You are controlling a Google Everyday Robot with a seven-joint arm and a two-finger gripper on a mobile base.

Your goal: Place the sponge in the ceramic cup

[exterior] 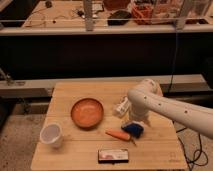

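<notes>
The sponge [133,129] is a small dark-blue block lying on the wooden table [75,92], right of centre. My gripper [134,121] hangs at the end of the white arm [170,111], which reaches in from the right. The gripper is right above the sponge and partly covers it. The ceramic cup [51,135] is small and white. It stands upright near the table's front left corner, well away from the gripper, and its inside looks empty.
A shallow orange bowl [87,112] sits between cup and sponge. An orange carrot-like item [118,134] lies just left of the sponge. A white object [121,106] rests behind it. A flat packet [113,155] lies at the front edge. A dark shelf runs behind the table.
</notes>
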